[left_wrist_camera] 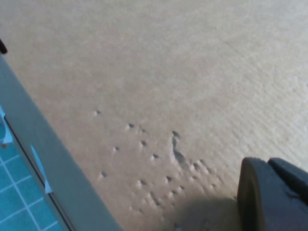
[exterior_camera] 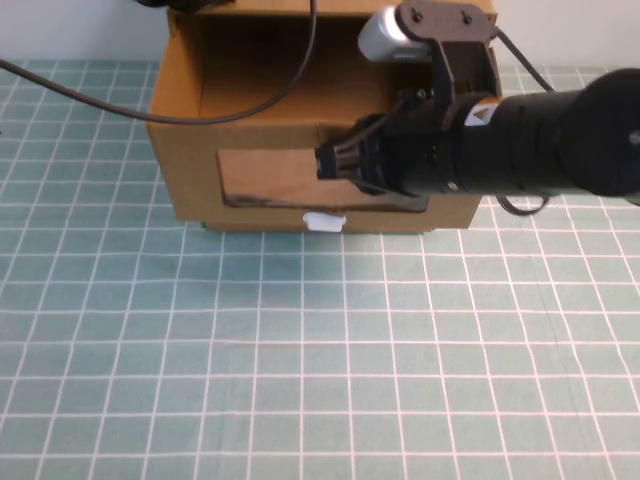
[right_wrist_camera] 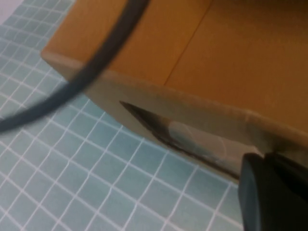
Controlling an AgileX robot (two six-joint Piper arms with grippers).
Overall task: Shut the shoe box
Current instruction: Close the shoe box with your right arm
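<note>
The shoe box (exterior_camera: 260, 140) is brown cardboard and stands at the back of the mat. Its front panel has a clear window (exterior_camera: 265, 178) with a small white pull tab (exterior_camera: 324, 222) below it. The drawer's inside shows from above behind the front panel. My right gripper (exterior_camera: 325, 165) reaches in from the right, shut and empty, with its tip at the window's right part. The right wrist view shows the box (right_wrist_camera: 216, 53), its window (right_wrist_camera: 192, 139) and the gripper (right_wrist_camera: 268, 161). My left gripper (left_wrist_camera: 269, 166) is shut, close over a dented cardboard face (left_wrist_camera: 168, 72); part of it shows at the high view's top edge.
A green grid mat (exterior_camera: 300, 350) covers the table in front of the box. A black cable (exterior_camera: 100, 100) runs from the left across the box's top. The right arm's wrist camera (exterior_camera: 385, 35) sits over the box's right part.
</note>
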